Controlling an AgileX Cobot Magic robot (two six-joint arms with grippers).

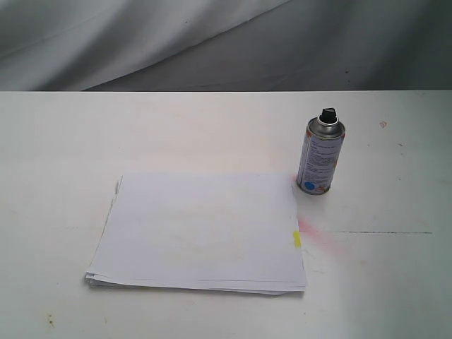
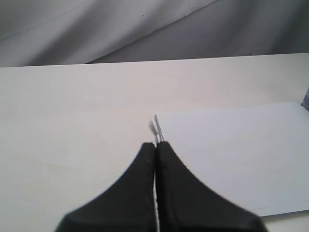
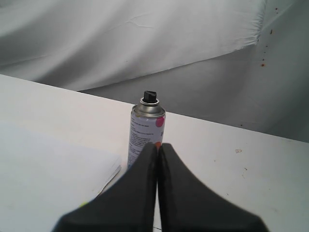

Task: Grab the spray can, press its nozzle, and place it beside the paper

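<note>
The spray can [image 1: 320, 157] stands upright on the white table, just off the far right corner of the paper [image 1: 201, 229]. Its black nozzle [image 1: 328, 114] sits on the silver dome. In the right wrist view the spray can [image 3: 146, 133] is straight ahead of my right gripper [image 3: 158, 145], which is shut on nothing and short of the can; the nozzle [image 3: 150, 96] shows on top. My left gripper [image 2: 155, 144] is shut with nothing in it, short of the near-left corner of the paper [image 2: 236, 154]. Neither gripper shows in the exterior view.
A small yellow tab [image 1: 297, 239] sticks out of the paper's right edge, beside a pink stain [image 1: 321, 236] on the table [image 1: 63, 155]. Grey cloth [image 1: 212, 42] hangs behind the table's far edge.
</note>
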